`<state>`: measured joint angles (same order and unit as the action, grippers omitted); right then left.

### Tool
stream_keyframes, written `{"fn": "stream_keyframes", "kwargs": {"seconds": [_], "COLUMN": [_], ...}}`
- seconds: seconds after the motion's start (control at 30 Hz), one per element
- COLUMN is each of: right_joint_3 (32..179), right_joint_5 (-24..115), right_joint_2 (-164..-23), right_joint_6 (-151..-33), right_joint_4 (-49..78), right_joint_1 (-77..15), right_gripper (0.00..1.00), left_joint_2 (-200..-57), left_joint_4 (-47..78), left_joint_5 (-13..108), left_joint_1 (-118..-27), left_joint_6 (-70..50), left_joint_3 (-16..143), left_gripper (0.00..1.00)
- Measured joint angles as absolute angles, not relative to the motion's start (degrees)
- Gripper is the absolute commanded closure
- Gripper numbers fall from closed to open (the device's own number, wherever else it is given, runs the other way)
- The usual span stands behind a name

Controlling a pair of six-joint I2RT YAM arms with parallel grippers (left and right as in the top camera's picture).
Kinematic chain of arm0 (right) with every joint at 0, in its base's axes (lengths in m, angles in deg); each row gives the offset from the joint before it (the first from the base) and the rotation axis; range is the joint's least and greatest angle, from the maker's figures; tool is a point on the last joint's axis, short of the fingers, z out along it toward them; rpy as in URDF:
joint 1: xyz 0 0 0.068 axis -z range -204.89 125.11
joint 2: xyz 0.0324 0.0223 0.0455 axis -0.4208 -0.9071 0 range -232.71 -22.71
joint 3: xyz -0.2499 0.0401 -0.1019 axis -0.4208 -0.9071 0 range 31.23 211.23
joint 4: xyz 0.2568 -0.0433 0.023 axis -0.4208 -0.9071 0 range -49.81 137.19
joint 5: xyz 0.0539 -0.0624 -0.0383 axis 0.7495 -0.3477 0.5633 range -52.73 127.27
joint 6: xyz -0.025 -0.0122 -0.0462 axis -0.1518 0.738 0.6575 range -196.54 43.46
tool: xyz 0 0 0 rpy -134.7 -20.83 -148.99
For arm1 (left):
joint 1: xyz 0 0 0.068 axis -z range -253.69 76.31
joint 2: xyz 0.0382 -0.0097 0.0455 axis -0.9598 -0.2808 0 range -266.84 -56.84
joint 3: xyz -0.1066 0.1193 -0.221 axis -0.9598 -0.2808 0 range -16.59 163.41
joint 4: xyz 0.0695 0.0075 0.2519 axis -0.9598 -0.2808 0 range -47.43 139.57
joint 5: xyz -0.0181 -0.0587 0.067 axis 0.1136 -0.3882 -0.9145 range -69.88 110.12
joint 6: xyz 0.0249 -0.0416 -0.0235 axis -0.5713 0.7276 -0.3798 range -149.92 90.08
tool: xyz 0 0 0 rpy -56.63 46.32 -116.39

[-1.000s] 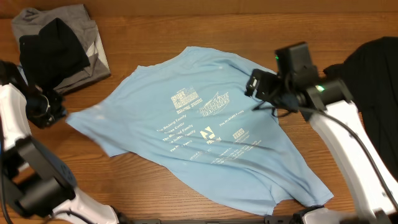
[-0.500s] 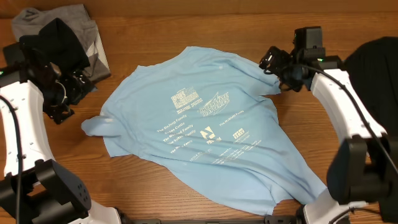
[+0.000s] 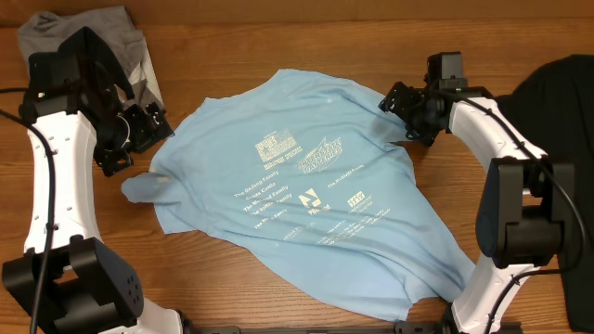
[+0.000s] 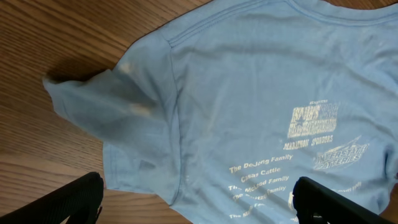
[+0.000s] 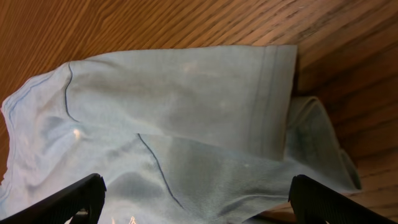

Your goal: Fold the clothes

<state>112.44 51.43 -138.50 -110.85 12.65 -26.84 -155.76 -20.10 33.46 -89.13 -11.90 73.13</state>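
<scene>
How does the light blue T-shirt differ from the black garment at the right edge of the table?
The light blue T-shirt lies spread out in the middle; the black garment lies at the right edge, partly cut off by the picture. The light blue T-shirt carries white print; the black garment shows none. Both rest on the wooden table.

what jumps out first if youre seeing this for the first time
A light blue T-shirt with white print lies spread, rumpled, across the middle of the wooden table. The left hand and right hand are open at its two sleeves. A folded grey and black pile sits top left, a black shirt at the right edge.
</scene>
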Motion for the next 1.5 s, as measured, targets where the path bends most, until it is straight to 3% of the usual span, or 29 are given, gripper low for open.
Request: {"fn": "stream_keyframes", "kwargs": {"seconds": [0.4,0.53,0.73,0.9,1.03,1.1,1.13,1.3,1.5], "right_joint_3": [112.44,112.44,112.44,112.44,112.44,112.44,112.44,112.44,112.95], "right_joint_5": [50.24,49.94,48.82,47.99,47.69,47.43,47.27,45.98,47.91], "right_joint_2": [-141.10,-141.39,-141.39,-141.41,-141.41,-141.43,-141.45,-141.63,-142.24], "right_joint_6": [-111.11,-111.28,-111.81,-112.53,-112.62,-112.49,-112.46,-112.73,-112.86], "right_joint_4": [16.69,18.05,19.14,19.08,18.86,18.70,18.42,18.31,26.59], "right_joint_1": [-26.76,-26.76,-26.76,-26.76,-26.76,-26.76,-26.76,-26.76,-26.76], "right_gripper": [0.11,0.33,0.48,0.42,0.69,0.93,0.96,0.96,0.96], "left_joint_2": [-155.76,-155.76,-155.76,-155.76,-155.76,-155.76,-155.76,-155.76,-155.76], "left_joint_4": [-19.62,-19.42,-19.38,-18.99,-18.96,-18.96,-18.94,-18.77,-18.05], "left_joint_5": [32.70,32.68,32.65,32.26,32.06,31.91,31.89,31.87,31.85], "left_joint_1": [-89.05,-89.05,-89.05,-89.05,-89.05,-89.05,-89.05,-89.05,-89.05], "left_joint_6": [-11.90,-11.90,-11.90,-11.90,-11.90,-11.90,-11.90,-11.90,-11.90], "left_joint_3": [72.97,72.97,72.97,72.97,72.97,72.97,72.97,72.97,72.97], "left_gripper": [0.00,0.00,0.00,0.00,0.00,0.00,0.00,0.00,0.00]}}
